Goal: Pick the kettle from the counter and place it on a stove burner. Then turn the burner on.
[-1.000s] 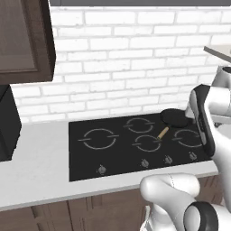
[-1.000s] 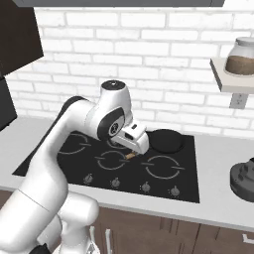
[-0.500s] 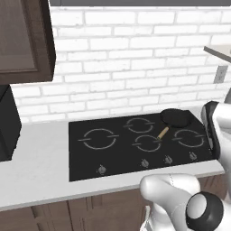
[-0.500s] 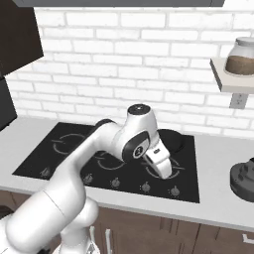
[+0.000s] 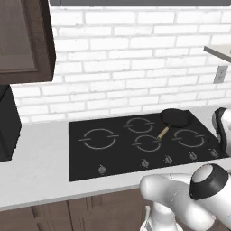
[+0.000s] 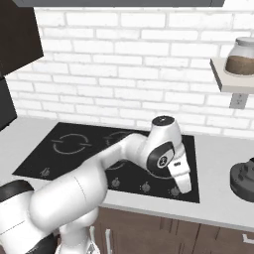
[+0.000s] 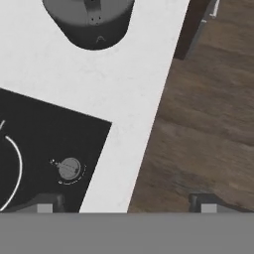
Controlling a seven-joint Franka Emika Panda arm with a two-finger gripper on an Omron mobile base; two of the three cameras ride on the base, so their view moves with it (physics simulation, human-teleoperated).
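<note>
Your pincer [image 7: 127,203] is standing wide and empty, and the kettle [image 7: 92,20] is lying straight ahead of it on the desk [image 7: 124,89].

Kettle [image 7: 92,20] dark grey, matte; counter [image 5: 40,162] pale grey-white, faintly speckled; cooktop [image 5: 135,144] glossy black with grey ring markings; stove burner [image 5: 98,138] largest grey ring, two short tick lines; knobs [image 7: 68,167] grey on black; frying pan [image 5: 175,117] black, handle light wood; wall [image 5: 135,58] white brick, grey mortar lines; cabinet [image 5: 22,40] dark brown; jar [image 6: 240,57] clear glass, brown contents, grey lid; shelf [image 6: 225,79] pale; floor [image 7: 208,119] brown wood grain; arm [image 6: 163,149] white, dark joints.
</note>
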